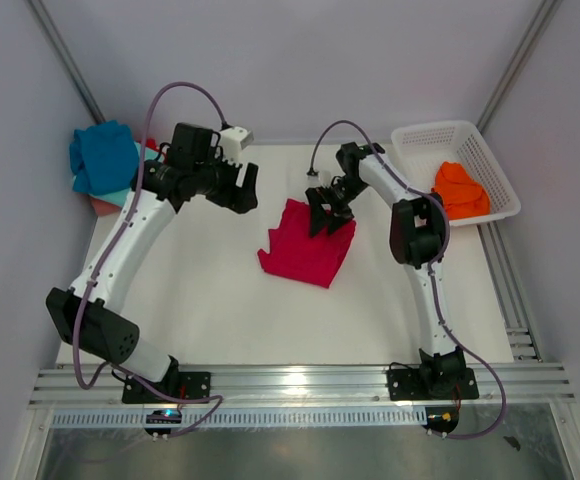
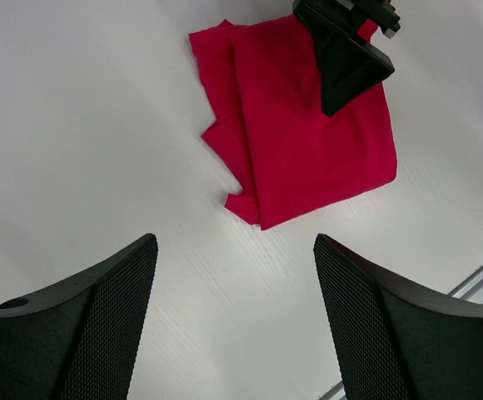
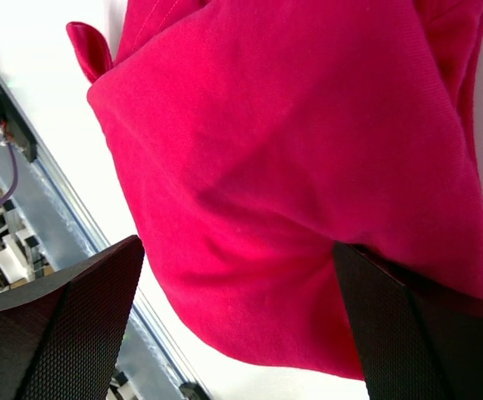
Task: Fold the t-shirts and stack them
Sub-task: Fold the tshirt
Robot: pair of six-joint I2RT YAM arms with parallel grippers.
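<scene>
A crimson t-shirt (image 1: 308,245) lies folded into a rough rectangle at the middle of the table. My right gripper (image 1: 328,215) hangs low over its far edge, jaws wide open. In the right wrist view the crimson t-shirt (image 3: 291,167) fills the space between the fingers of the right gripper (image 3: 237,325), bulging there. My left gripper (image 1: 245,190) is open above bare table, left of the shirt. The left wrist view has the left gripper (image 2: 235,325) with nothing between its jaws and the crimson t-shirt (image 2: 308,142) ahead. A blue and teal pile (image 1: 102,155) sits far left.
A white lattice basket (image 1: 440,135) at the far right holds a crumpled orange t-shirt (image 1: 460,188). A pink cloth (image 1: 105,203) lies under the blue pile at the left edge. An aluminium rail (image 1: 300,380) runs along the near edge by the arm bases.
</scene>
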